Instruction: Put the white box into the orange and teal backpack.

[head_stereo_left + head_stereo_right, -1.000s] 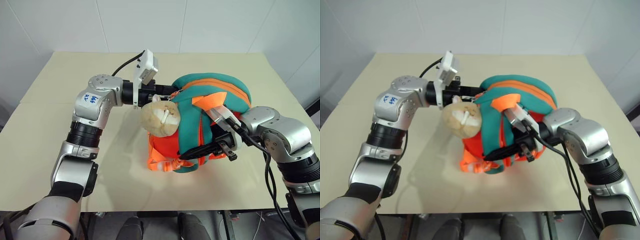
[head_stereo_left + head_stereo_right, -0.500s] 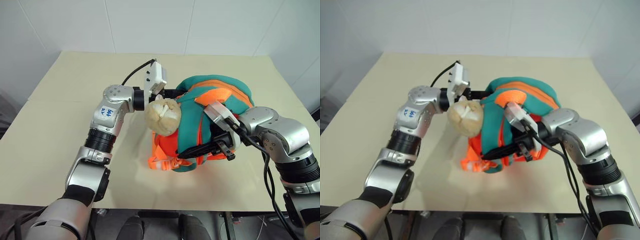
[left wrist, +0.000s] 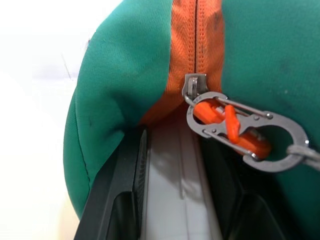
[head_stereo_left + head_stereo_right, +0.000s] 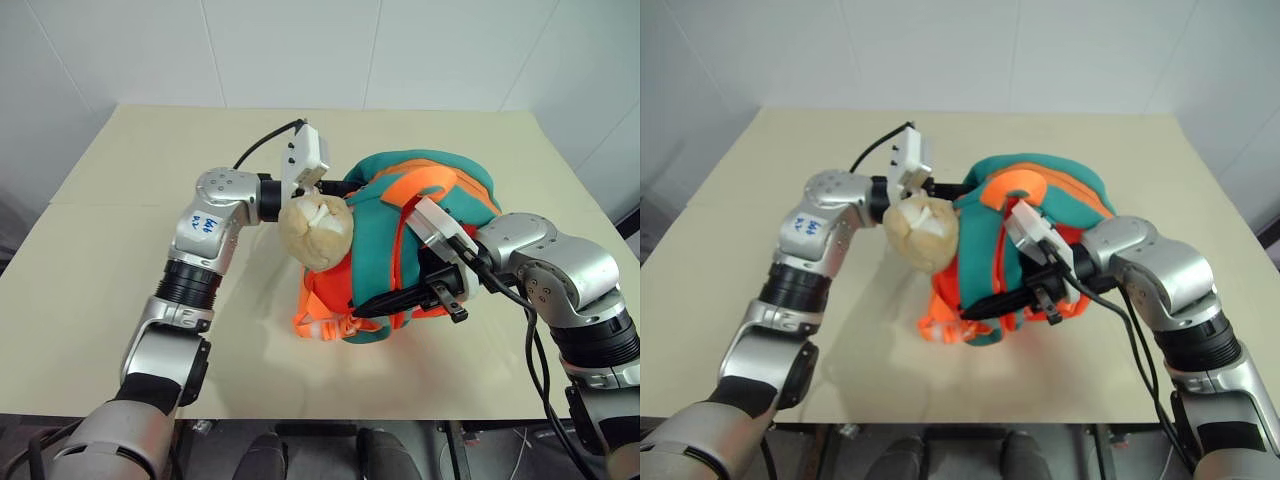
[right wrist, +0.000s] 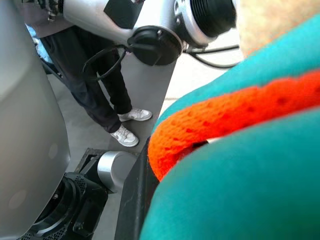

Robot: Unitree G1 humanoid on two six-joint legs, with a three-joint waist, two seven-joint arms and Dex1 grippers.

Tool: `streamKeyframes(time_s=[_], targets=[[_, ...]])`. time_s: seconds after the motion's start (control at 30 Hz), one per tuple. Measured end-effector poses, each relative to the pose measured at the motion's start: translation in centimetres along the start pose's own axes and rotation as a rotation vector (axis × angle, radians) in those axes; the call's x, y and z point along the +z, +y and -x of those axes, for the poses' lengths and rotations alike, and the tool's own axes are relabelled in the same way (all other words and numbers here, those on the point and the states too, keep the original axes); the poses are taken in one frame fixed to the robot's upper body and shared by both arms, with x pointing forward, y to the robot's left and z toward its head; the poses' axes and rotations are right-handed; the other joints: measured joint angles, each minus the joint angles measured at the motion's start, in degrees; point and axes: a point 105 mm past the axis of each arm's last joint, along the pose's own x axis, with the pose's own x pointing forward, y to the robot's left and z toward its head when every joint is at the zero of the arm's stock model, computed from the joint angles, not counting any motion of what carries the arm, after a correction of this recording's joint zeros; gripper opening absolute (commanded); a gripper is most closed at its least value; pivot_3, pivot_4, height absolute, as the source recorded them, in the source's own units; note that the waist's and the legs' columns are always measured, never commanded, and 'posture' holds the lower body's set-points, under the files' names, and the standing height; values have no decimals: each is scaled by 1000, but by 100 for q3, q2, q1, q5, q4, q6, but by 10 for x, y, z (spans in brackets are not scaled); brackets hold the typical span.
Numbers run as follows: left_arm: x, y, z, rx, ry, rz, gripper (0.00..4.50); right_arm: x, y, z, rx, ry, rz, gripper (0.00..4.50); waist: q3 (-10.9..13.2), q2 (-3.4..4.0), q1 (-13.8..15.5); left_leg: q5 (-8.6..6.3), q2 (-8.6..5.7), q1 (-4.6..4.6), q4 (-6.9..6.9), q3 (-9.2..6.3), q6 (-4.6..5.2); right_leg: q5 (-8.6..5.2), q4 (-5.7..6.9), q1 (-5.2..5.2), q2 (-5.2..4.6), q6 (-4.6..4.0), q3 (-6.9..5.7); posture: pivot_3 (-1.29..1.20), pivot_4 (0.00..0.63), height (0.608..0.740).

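From the head cameras, very little has changed beyond the camera's own shift. My left gripper (image 4: 338, 187) sits slightly lower than it was, level and tucked behind the plush toy (image 4: 317, 230), at the top edge of the orange and teal backpack (image 4: 440, 175). My right gripper (image 4: 378, 304) stays closed on the bag's lower front, pinching a strap to steady the bag on the table (image 4: 120, 250).

Along my left hand, the white box (image 3: 175, 200) lies clamped between my two black fingers (image 3: 120, 200). Its far end is slipping under the teal lip just ahead of my fingertips. The zip pull (image 3: 195, 82) and its metal clip (image 3: 240, 135) hang just beyond and to one side. I judge the box is at the mouth but not yet inside, since most of it is between my fingers.

Along my right hand, teal cloth and orange webbing (image 5: 225, 120) press against my finger (image 5: 135, 200), which suggests that grip is holding. The push inward is still to come.
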Motion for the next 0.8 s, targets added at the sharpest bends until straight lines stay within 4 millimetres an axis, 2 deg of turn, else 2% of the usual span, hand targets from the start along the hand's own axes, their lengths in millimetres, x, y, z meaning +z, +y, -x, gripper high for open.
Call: streamKeyframes(time_s=[0.07,0.23,0.33,0.4,0.8], targets=[[0,1,0,7,-1,5,2048,0,0,0,-2,-1,-1,557,0,0,-23,0,0,0,-2,2,0,0,-4,0,-1,0,0,0,150,740],[-2,2,-8,38,-23,34,3347,0,-5,0,-11,-10,-2,557,1,1,-9,0,-1,-1,0,1,0,0,-5,0,-1,0,0,0,150,740],[-3,-1,-11,38,-22,36,3905,1,-6,0,-14,-10,2,557,1,1,-7,0,-2,-1,0,1,0,0,-7,1,-2,0,0,0,150,740],[-2,-4,-10,33,-10,32,4458,1,-6,0,-13,-10,3,557,1,2,-6,0,-1,-2,-2,1,0,0,-8,0,-2,0,0,0,150,740],[2,-11,22,55,142,98,4486,1,-6,-1,-8,-10,5,557,5,8,-63,1,5,-7,-15,3,-3,-2,-11,-12,2,-3,1,0,150,740]])
